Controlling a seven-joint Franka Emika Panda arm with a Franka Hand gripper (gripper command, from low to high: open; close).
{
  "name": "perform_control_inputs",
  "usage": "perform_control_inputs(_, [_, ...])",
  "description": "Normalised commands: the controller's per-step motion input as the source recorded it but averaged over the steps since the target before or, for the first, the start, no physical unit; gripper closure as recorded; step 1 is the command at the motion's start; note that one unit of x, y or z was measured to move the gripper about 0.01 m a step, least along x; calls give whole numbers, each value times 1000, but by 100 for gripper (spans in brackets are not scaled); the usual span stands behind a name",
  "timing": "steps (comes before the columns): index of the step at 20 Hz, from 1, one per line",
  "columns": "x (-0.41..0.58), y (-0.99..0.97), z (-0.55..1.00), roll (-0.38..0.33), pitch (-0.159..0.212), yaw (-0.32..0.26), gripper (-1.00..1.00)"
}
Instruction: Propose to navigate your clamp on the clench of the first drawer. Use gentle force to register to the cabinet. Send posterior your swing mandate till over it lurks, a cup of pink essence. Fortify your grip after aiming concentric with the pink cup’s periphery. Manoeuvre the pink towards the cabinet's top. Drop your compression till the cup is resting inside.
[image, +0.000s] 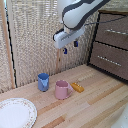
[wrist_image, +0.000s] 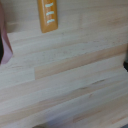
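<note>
My clamp (image: 70, 47) hangs open in the air above the wooden table, its two dark-blue fingers pointing down with nothing between them. The pink cup (image: 62, 89) stands upright on the table below it, slightly toward the exterior view's left. The cabinet (image: 111, 47) stands at the exterior view's right, apart from the clamp. Its first drawer (image: 114, 31) looks shut, with its silver clench (image: 116, 32) across the front. Only a strip of the cabinet's top (image: 118, 11) shows. In the blurred wrist view a dark finger (wrist_image: 6, 50) sits at one edge beside a pink sliver (wrist_image: 2, 25).
A blue cup (image: 43, 81) stands just beside the pink cup, toward the exterior view's left. An orange flat object (image: 77, 87) (wrist_image: 48, 15) lies next to the pink cup on its other side. A white plate (image: 15, 112) sits at the near left corner. A woven screen (image: 35, 35) backs the table.
</note>
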Motion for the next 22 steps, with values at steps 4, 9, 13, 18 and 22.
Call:
perform_control_inputs(4, [0,-154,45,-346,-25,110,-100])
perform_control_inputs(9, [0,-158,37,-349,-23,107,-100])
perform_control_inputs(13, [0,-157,71,-340,-33,111,-100])
perform_control_inputs(18, [-3,-154,215,-308,-33,104,-100])
perform_control_inputs(22, [-34,-159,410,-254,-39,102,-100])
